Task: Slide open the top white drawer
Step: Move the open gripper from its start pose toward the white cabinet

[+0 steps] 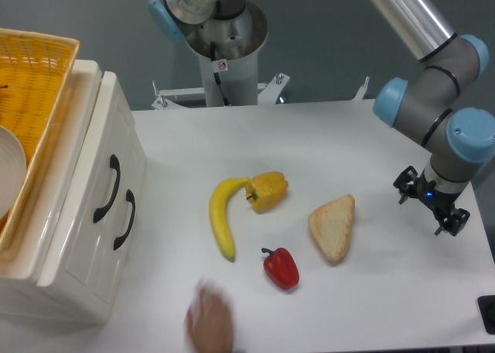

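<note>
Clearly the opening has not begun: the end effector hovers over the far right side of the table, holding nothing, and its fingers are apart. The top white drawer sits a long way to the end effector's left, across the whole table, in the cream cabinet; its black curved handle lies just above the lower drawer's handle. A yellow wicker basket rests on the cabinet top.

The step in hand looks like the approach. The next move calls for a long sweep left, then lining up on the upper handle and not the lower one close beneath it.

Between the end effector and the cabinet lie a slice of bread, a red pepper, a yellow pepper and a banana. The strip of table beyond them looks open. A blurred hand-like shape shows at the near edge, so the low route seems riskier. The drawer would slide out toward the banana, which is some way off.
</note>
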Available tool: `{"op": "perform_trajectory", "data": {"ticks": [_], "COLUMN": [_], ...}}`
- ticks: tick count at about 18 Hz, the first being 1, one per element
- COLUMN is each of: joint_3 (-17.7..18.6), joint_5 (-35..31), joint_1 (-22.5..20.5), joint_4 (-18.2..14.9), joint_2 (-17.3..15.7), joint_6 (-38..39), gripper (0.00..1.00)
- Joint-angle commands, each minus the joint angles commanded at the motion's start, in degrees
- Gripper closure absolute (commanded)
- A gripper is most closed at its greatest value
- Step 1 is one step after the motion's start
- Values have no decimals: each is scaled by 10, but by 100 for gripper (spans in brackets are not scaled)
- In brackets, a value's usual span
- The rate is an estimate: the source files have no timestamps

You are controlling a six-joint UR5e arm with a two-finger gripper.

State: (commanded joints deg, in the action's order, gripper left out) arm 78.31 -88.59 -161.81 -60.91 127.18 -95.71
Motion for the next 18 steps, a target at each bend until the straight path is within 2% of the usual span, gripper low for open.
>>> {"op": "perform_trajectory", "data": {"ticks": [8,11,14,18], "joint_3": [1,18,48,84], "joint_5": [-1,-1,2,79], "joint_1": [3,5,3,-19], "joint_4": [-1,1,1,2], "joint_2": [-3,-6,-25,-54], "joint_6": [1,1,12,15], "gripper": [0,0,0,0]}}
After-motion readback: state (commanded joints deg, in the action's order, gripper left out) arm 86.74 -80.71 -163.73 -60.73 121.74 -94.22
